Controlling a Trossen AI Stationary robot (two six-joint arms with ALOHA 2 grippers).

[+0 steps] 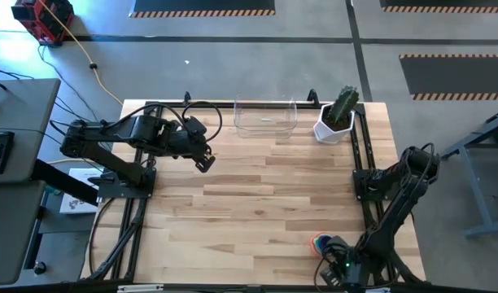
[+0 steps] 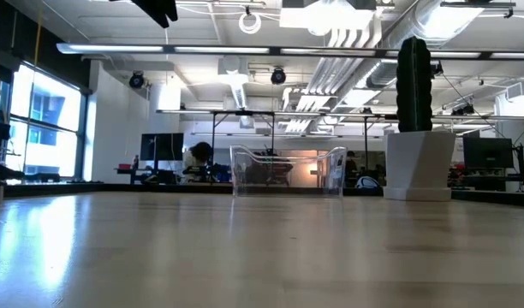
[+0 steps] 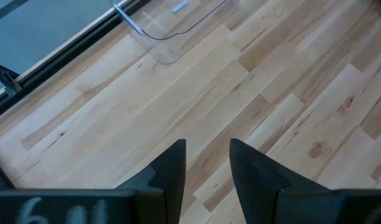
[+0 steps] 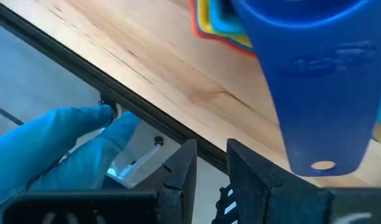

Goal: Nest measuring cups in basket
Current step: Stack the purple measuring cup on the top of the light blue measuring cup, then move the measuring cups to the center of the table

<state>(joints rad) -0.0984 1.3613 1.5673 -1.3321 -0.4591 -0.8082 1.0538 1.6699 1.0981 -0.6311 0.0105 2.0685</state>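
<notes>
The measuring cups (image 1: pixel 322 242) lie nested near the table's near right edge. In the right wrist view I see red, yellow and teal rims (image 4: pixel 218 18) and a big blue cup with its flat handle (image 4: pixel 321 93). My right gripper (image 4: pixel 209 168) hangs low at the table's near edge beside them, fingers a little apart with nothing between them. The clear basket (image 1: pixel 265 118) stands on its base at the far edge, also seen in the low view (image 2: pixel 288 171). My left gripper (image 3: pixel 206 168) hovers open above the table's left half (image 1: pixel 204 159), short of the basket (image 3: pixel 165 25). My right gripper has the blue cup's handle end (image 4: pixel 324 162) right beside one finger (image 4: pixel 259 180); whether they touch, I cannot tell. Nothing sits between its fingers.
A white pot with a green cactus (image 1: pixel 338 118) stands right of the basket at the far edge. A person's blue-gloved hand (image 4: pixel 66 143) shows beyond the table's near edge, close to my right gripper. Bare wood lies across the table's middle.
</notes>
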